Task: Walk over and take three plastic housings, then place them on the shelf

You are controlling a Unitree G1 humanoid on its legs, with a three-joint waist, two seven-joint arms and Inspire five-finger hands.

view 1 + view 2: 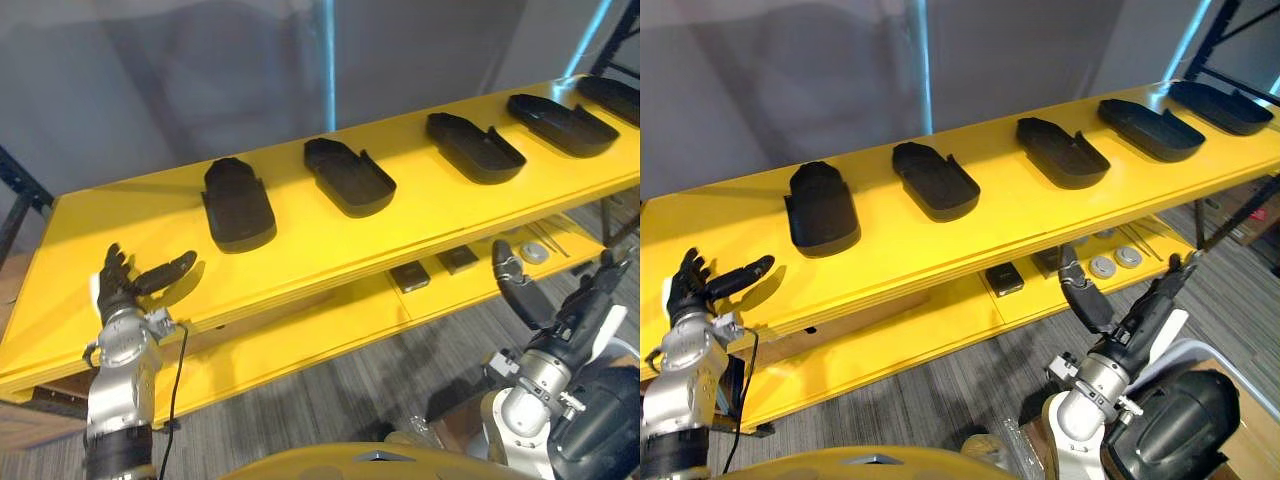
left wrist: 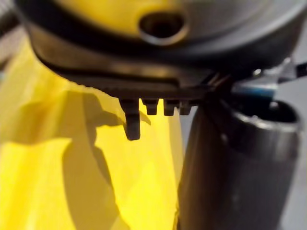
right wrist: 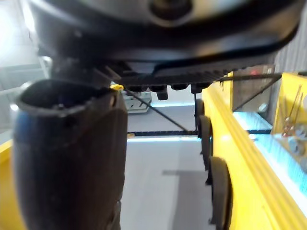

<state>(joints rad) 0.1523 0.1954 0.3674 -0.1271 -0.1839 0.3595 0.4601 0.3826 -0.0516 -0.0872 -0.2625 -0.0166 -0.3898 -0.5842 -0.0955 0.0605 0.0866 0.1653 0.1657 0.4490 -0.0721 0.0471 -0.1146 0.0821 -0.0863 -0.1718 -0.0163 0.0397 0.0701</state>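
While both hands are empty, the taking step is not yet done, I think. The left hand [image 1: 122, 285] is open above the left end of the yellow shelf [image 1: 420, 215]. Black plastic housings [image 1: 348, 177] lie in a row on the shelf. The right hand [image 1: 568, 322], open too, is held in front of the shelf, higher than its top. Next: reach out and grab the leftmost housing [image 1: 238, 205].

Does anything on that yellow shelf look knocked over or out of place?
Nothing stands out. The black housings lie in a spaced row on the shelf, none tipped or touching. The left hand and right hand are open and empty.
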